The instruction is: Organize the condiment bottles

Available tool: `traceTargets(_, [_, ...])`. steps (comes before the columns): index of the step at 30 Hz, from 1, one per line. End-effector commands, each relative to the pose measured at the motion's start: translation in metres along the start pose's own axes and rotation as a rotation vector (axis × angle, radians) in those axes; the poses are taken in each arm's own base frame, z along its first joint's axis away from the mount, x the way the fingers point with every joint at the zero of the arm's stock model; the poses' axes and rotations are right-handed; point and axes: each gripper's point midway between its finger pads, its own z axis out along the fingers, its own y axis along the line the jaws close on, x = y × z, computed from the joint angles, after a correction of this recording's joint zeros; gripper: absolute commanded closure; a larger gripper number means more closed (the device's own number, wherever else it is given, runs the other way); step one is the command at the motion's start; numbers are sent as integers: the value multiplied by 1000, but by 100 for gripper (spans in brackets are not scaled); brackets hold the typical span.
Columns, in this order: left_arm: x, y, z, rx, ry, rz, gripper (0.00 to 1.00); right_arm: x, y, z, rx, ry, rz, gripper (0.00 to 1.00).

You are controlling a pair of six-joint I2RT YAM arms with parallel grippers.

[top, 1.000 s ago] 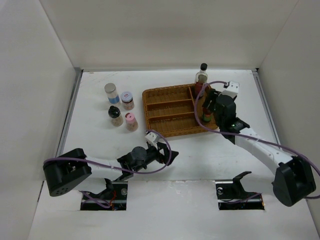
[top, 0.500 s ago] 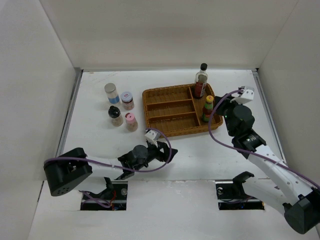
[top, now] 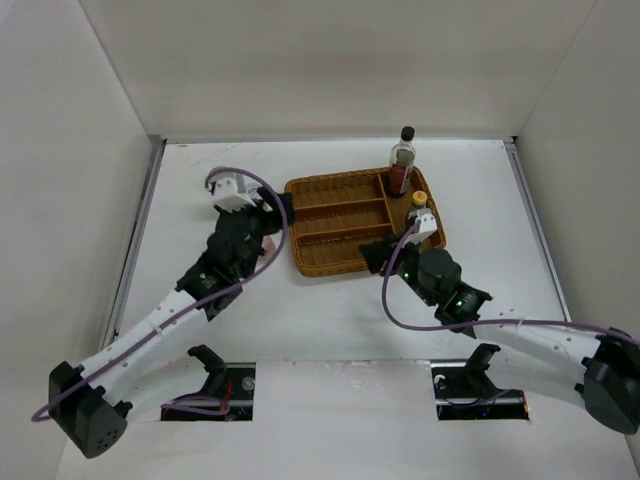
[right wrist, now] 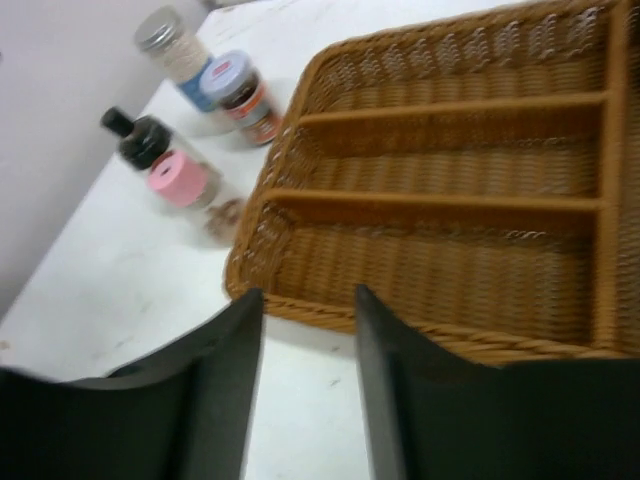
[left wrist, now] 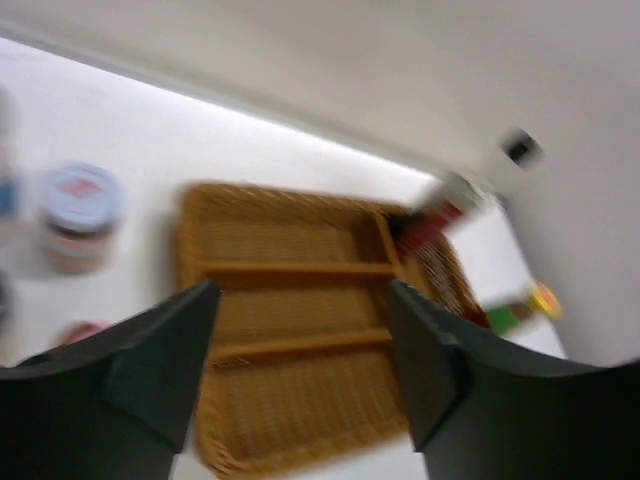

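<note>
A wicker basket (top: 335, 225) holds the tall black-capped red-label bottle (top: 403, 160) and the yellow-capped bottle (top: 419, 203) in its right compartment. My left gripper (top: 283, 208) is open and empty at the basket's left edge. In the blurred left wrist view it (left wrist: 300, 380) faces the basket (left wrist: 300, 300). The left arm hides the four jars from above. My right gripper (top: 378, 255) is open and empty at the basket's near edge (right wrist: 400, 330). The right wrist view (right wrist: 305, 380) shows the silver-lid (right wrist: 165, 35), patterned-lid (right wrist: 232, 82), black-lid (right wrist: 140, 135) and pink-lid (right wrist: 178, 178) jars left of the basket.
White walls close in the table on the left, back and right. The basket's three long left compartments (right wrist: 450, 170) hold nothing. The patterned-lid jar (left wrist: 80, 215) and a bit of the pink lid (left wrist: 85, 330) also show in the left wrist view.
My left arm swung from the table's front up over the jars beside the basket. My right gripper left the yellow-capped bottle in the basket and came round to the basket's near edge.
</note>
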Motion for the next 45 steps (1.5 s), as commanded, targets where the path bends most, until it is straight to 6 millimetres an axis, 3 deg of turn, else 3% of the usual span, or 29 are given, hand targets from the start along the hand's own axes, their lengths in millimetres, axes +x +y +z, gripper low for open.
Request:
traceTargets(1, [-27, 72, 5, -319, -4, 93, 29, -16, 41, 4, -179, -112, 95, 48])
traceTargets(6, [-56, 126, 40, -482, -12, 79, 18, 11, 81, 10, -326, -45, 98, 34])
traceTargets(9, [-55, 153, 65, -534, 47, 76, 17, 27, 112, 6, -429, -5, 62, 29])
traceTargets(12, [-48, 173, 83, -551, 112, 64, 16, 40, 148, -12, -572, 35, -11, 26])
traceTargets(15, [-48, 188, 93, -582, 123, 60, 15, 57, 186, -37, -738, 78, -101, 26])
traceTargets(17, [-48, 192, 100, -589, 127, 68, 14, 64, 199, -44, -789, 107, -119, 26])
traceTargets(24, [-51, 201, 123, -612, 144, 111, 13, 69, 234, -43, -846, 181, -154, 21])
traceTargets(31, [-40, 228, 140, -708, 178, 192, 13, 111, 242, -59, -902, 215, -165, 22])
traceTargets(32, [-37, 232, 147, -722, 185, 208, 14, 103, 246, -66, -909, 167, -183, 24])
traceTargets(41, [-36, 242, 156, -746, 182, 218, 19, 96, 234, -62, -858, 130, -190, 25])
traceTargets(45, [-34, 251, 157, -758, 185, 228, 34, 84, 224, -55, -810, 92, -191, 24])
